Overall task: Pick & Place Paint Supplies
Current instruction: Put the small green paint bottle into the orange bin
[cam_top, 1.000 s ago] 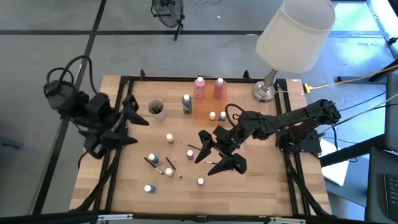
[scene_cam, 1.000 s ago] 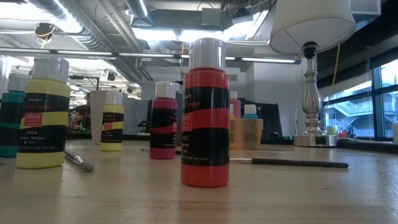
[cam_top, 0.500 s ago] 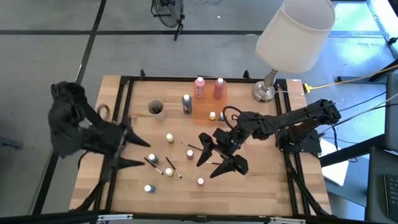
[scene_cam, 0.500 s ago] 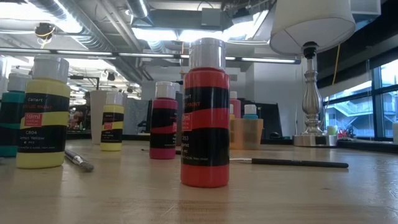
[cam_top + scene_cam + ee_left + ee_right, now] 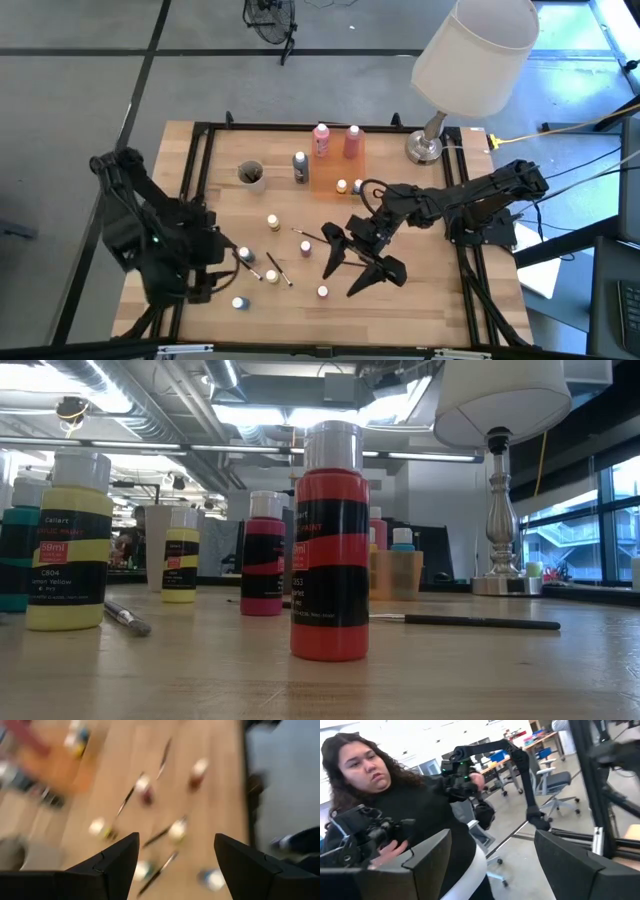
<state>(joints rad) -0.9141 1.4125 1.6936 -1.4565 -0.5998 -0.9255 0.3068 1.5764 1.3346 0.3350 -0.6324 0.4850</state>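
Paint supplies are scattered over the wooden table (image 5: 420,290). Small capped bottles (image 5: 272,222) (image 5: 238,302) (image 5: 322,291) stand upright on their bases, and thin brushes (image 5: 277,269) lie flat among them. Two pink bottles (image 5: 321,140) and a dark bottle (image 5: 300,167) stand at the far side. In the low view a red bottle (image 5: 330,540) and a yellow bottle (image 5: 68,540) stand close by. My left gripper (image 5: 212,268) (image 5: 175,850) is open above the table's near left, tipped down over bottles and brushes. My right gripper (image 5: 352,270) (image 5: 492,855) hangs open and level over the table's middle.
A big lamp with a white shade (image 5: 475,50) and metal base (image 5: 424,150) stands at the far right. A cup (image 5: 250,175) and an orange container (image 5: 330,178) stand at the far side. A black frame (image 5: 200,140) runs around the table. A seated person (image 5: 395,820) shows beyond it.
My left gripper has swung from the table's left edge toward the near edge, come down and tipped from roughly level to pointing down at the table. It has stayed open. The bottles and brushes have not moved.
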